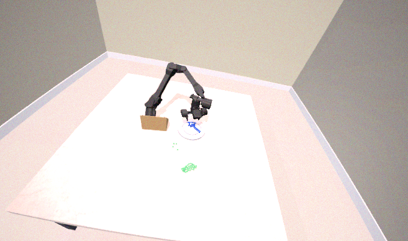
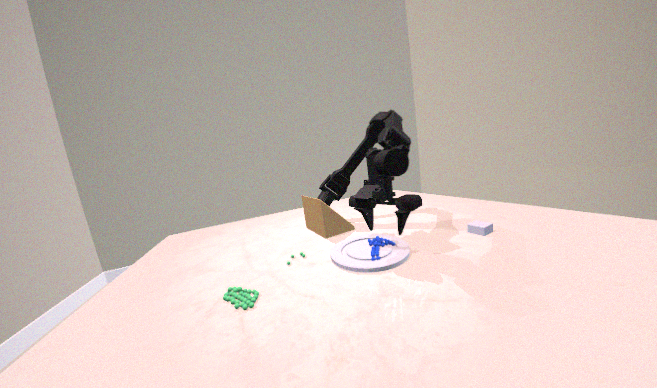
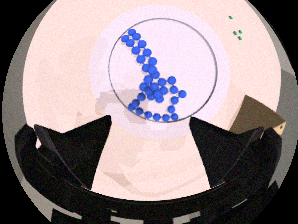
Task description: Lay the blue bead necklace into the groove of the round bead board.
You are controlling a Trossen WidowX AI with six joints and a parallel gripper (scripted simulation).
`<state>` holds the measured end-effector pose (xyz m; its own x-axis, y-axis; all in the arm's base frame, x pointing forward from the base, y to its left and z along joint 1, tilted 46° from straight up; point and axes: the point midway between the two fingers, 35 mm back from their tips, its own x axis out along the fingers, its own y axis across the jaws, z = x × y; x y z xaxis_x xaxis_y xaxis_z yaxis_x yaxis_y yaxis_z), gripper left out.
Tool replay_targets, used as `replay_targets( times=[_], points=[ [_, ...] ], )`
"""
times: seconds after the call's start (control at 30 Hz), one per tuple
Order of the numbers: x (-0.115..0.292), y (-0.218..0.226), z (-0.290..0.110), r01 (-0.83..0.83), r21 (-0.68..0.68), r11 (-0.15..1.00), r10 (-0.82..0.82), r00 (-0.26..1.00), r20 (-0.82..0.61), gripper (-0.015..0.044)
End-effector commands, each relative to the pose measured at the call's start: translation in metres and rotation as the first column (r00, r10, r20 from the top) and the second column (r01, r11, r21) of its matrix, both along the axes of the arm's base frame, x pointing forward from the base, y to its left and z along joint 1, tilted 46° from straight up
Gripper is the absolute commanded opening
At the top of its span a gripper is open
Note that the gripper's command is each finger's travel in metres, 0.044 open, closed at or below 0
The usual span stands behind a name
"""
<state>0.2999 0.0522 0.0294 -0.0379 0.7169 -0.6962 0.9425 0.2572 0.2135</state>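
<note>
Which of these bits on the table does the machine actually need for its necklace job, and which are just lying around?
Needed:
blue bead necklace, heaped on the board
round bead board
gripper, open, above the board

Lying about:
green bead pile
few loose green beads
brown wedge
small grey block

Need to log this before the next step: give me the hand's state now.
Hand: open, fingers spread wide and holding nothing, poised above the blue bead necklace that lies bunched on the round bead board.

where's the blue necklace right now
The blue bead necklace lies bunched inside the groove ring on the round bead board, just below the open end effector, right of the brown wedge.
</note>
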Motion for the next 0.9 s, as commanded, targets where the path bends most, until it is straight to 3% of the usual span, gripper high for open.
replay_targets(
  times=[0.0,0.17,0.87],
  points=[
    [-0.018,-0.016,0.002,-0.069,-0.003,0.998,0.070,0.995,0.078,0.0256],
    [-0.022,-0.019,0.002,-0.090,-0.003,0.996,0.090,0.991,0.098,0.0125],
    [-0.022,0.000,-0.017,-0.089,-0.004,0.996,0.089,0.991,0.100,0.0120]
  ],
)
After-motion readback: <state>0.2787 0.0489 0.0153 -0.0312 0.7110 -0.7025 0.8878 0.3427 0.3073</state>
